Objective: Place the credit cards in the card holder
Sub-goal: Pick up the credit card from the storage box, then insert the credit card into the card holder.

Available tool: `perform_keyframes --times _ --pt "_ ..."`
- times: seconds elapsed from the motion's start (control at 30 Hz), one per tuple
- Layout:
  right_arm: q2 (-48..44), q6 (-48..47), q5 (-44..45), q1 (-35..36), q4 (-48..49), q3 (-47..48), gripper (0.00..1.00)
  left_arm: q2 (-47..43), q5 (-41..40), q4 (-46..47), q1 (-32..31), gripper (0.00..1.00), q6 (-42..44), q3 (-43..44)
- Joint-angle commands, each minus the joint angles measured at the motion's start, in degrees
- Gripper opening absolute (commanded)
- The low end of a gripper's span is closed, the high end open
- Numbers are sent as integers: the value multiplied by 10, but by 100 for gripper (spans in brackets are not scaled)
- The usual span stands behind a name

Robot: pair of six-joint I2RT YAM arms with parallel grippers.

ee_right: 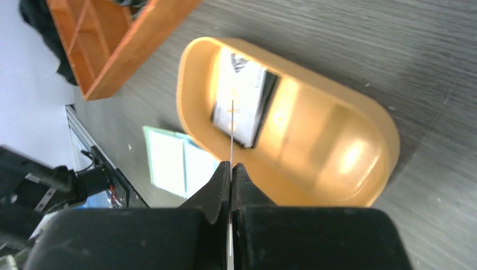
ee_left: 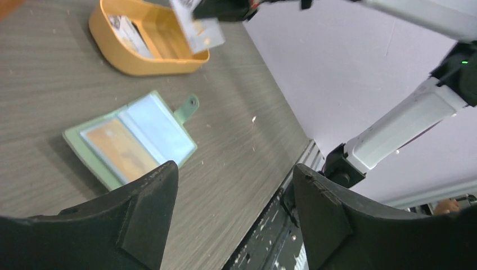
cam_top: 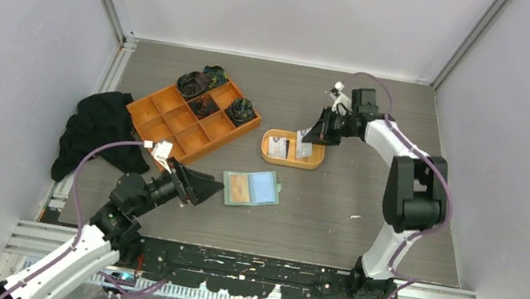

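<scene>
On the table (cam_top: pixel 313 231), sage-green card holder (cam_top: pixel 251 189), open flat, glossy inside

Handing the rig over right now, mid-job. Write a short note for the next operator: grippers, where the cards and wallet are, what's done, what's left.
Right gripper: shut on one credit card, held upright over the oval orange dish.
Left gripper: open, empty, raised beside the card holder, not touching it.
Card holder: lies open flat on the table; one pocket shows something orange inside, possibly a card.
Remaining cards: lying in the dish.
Done: one card picked up.
Left: carry it to the holder, slide it into a pocket, then fetch the rest.
</scene>
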Motion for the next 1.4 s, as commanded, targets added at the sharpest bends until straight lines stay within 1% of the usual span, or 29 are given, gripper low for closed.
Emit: perform_keyframes --times 0.0,0.07,0.2,0.33,0.43,0.53,0.7,0.77,0.87,0.93,1.1,1.23,1.37 --pt "-120 -45 -45 -2 7 -24 1 -8 36 109 -6 73 -47 -18" --pt "-155 -42 -91 -2 30 -48 1 -26 26 109 -16 73 -45 -21" --pt "-222 20 -164 -1 119 -112 1 -70 -14 109 -48 73 -34 -31" --pt "-296 99 -195 5 274 -197 1 -90 -64 108 -86 73 -13 -37" --pt "-331 152 -205 16 381 -258 1 -64 -95 113 -115 73 5 -29" --pt "-337 151 -213 42 409 -279 1 1 -119 159 -158 72 28 -17" --pt "-321 147 -220 96 420 -283 1 164 -181 258 -263 72 101 17" --pt "-316 154 -215 117 443 -294 1 220 -205 306 -290 72 130 18" --pt "-307 179 -211 142 495 -310 1 301 -210 419 -300 72 135 1" --pt "-301 186 -211 154 509 -312 1 346 -208 476 -302 72 125 -4" --pt "-299 189 -211 170 519 -312 1 424 -191 505 -313 71 118 24" --pt "-305 189 -210 170 520 -313 1 480 -198 570 -315 70 105 22" --pt "-300 194 -216 174 528 -313 1 519 -193 595 -315 66 91 41"
